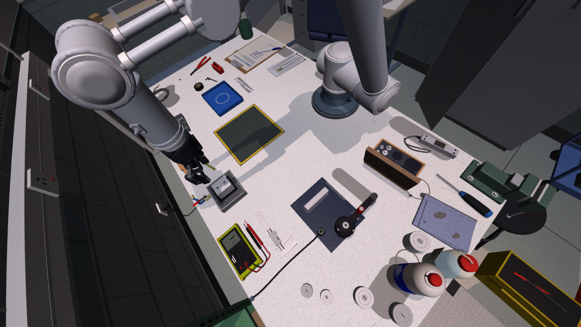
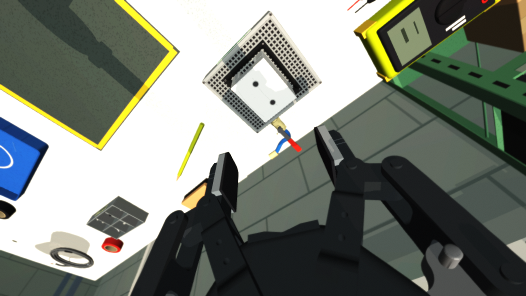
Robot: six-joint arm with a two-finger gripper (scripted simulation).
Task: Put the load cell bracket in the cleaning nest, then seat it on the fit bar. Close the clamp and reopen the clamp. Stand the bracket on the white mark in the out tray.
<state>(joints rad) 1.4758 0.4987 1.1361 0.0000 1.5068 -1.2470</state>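
Note:
The load cell bracket [image 1: 222,188] [image 2: 263,90], a pale block with two dark holes, sits inside the perforated cleaning nest [image 1: 226,190] [image 2: 262,71] near the bench's left edge, its lower part hidden by the nest walls. The fit bar [image 1: 316,199] is a light strip on a dark plate mid-bench, with the clamp lever [image 1: 359,208] beside it. The blue out tray [image 1: 222,98] with its white ring mark lies toward the back. My gripper [image 1: 198,175] [image 2: 274,162] hangs just left of the nest, over the bench edge, open and empty.
A dark mat with a yellow border [image 1: 248,134] lies between the tray and the nest. A yellow multimeter [image 1: 238,251] with leads sits toward the front, and a yellow pencil [image 2: 190,150] lies near the gripper. The robot base [image 1: 335,97] stands behind.

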